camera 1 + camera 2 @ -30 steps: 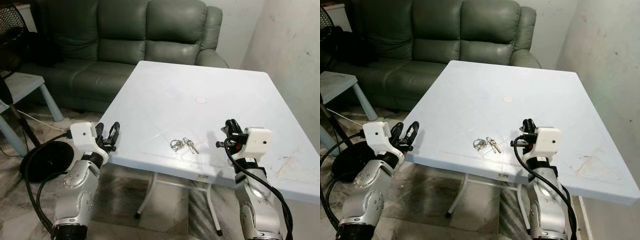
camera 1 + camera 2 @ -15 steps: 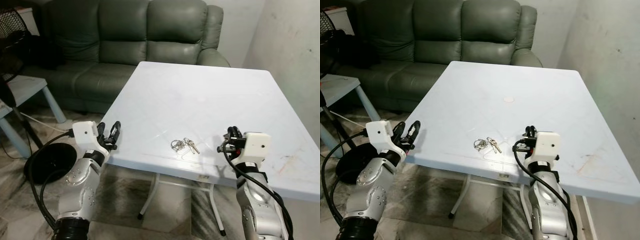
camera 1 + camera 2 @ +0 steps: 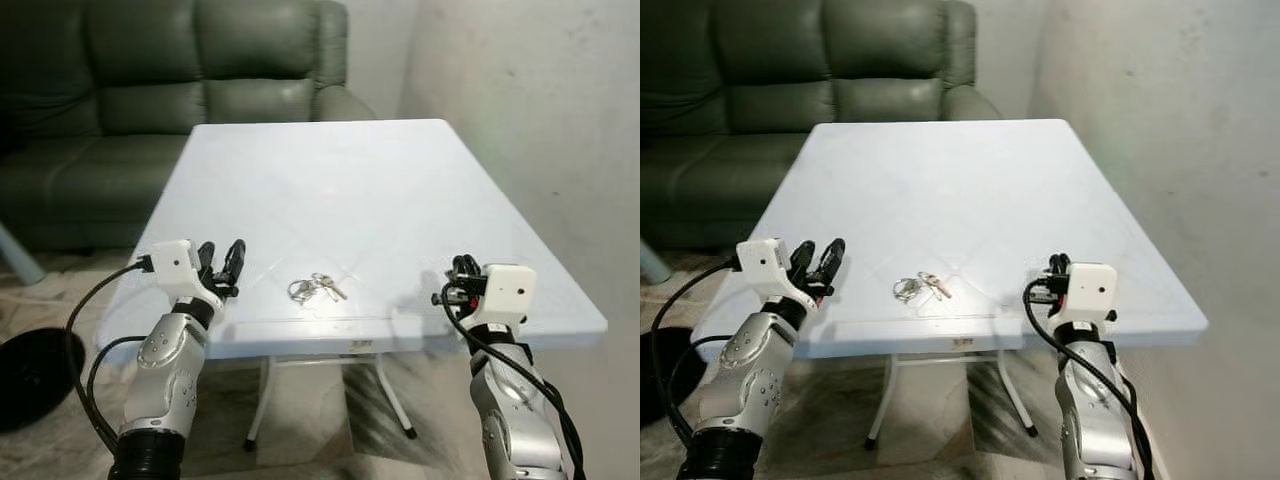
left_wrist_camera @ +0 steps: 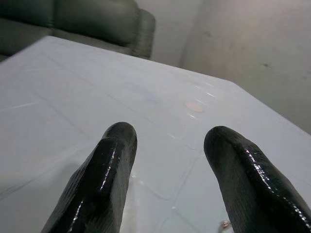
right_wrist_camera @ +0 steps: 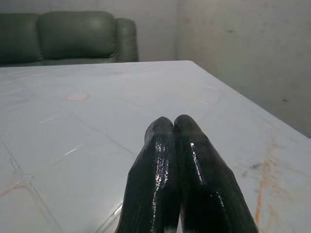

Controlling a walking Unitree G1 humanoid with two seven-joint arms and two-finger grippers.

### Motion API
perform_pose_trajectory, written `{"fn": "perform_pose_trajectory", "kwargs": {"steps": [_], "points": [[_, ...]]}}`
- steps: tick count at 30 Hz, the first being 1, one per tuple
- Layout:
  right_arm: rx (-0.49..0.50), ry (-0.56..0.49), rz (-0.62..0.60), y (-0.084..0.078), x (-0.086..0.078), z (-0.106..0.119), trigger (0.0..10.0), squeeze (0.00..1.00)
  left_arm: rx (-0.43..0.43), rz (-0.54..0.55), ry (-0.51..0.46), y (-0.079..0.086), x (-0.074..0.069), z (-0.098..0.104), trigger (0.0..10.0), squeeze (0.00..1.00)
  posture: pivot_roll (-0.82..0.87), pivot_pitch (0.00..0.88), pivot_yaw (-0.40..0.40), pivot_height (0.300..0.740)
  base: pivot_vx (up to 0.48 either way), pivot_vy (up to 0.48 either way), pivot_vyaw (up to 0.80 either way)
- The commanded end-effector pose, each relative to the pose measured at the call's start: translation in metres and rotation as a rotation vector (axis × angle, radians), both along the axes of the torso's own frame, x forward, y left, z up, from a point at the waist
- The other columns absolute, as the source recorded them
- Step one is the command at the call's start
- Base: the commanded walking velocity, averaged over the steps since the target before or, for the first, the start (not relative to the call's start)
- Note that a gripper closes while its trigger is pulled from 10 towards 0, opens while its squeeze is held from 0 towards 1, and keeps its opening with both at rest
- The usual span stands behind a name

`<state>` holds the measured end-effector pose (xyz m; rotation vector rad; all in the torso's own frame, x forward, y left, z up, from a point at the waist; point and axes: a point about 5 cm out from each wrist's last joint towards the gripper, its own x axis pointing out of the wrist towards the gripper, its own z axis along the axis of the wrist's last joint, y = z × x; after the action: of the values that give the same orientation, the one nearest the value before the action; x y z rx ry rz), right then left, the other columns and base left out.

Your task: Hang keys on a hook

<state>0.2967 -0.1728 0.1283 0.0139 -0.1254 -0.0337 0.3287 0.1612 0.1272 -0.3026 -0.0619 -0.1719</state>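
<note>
The left claw [image 3: 225, 262] hovers over the near left corner of the white worktop [image 3: 330, 180], its two black fingers [image 4: 104, 170] spread apart with nothing between them. The right claw [image 3: 462, 272] sits above the near right edge of the worktop, its fingers [image 5: 194, 165] pressed together and empty. Between the two claws, near the front edge, the keys [image 3: 314, 289] lie flat on the worktop on their rings, closer to the left claw but apart from both. A small pinkish spot [image 4: 195, 106] marks the worktop farther back. Behind the worktop stands a dark green sofa [image 3: 150, 90], and a pale wall [image 3: 540, 120] runs along the right side.
</note>
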Motion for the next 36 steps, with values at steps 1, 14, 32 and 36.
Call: {"fn": "perform_pose_trajectory", "kwargs": {"steps": [1,14,32,36], "points": [[0.000,0.001,0.011,0.006,0.002,0.001,10.0,0.00,0.011,0.007,-0.006,0.004,0.002,0.002,10.0,0.00,0.14,0.000,0.022,0.736,0.000,0.000,-0.76],[-0.021,-0.001,0.031,0.008,0.001,0.002,10.0,0.00,-0.022,-0.005,0.017,-0.008,0.007,-0.001,10.0,0.00,0.12,0.000,0.016,0.736,0.000,0.000,-0.76],[-0.018,-0.001,0.040,0.013,-0.002,0.003,10.0,0.00,0.020,-0.014,0.044,-0.013,0.004,-0.008,10.0,0.00,0.11,0.000,0.022,0.736,0.000,0.000,-0.76],[-0.019,0.003,0.035,0.012,-0.003,0.003,10.0,0.00,0.045,0.003,0.037,-0.010,0.005,-0.007,10.0,0.00,0.12,0.000,0.022,0.736,0.000,0.000,-0.76]]}}
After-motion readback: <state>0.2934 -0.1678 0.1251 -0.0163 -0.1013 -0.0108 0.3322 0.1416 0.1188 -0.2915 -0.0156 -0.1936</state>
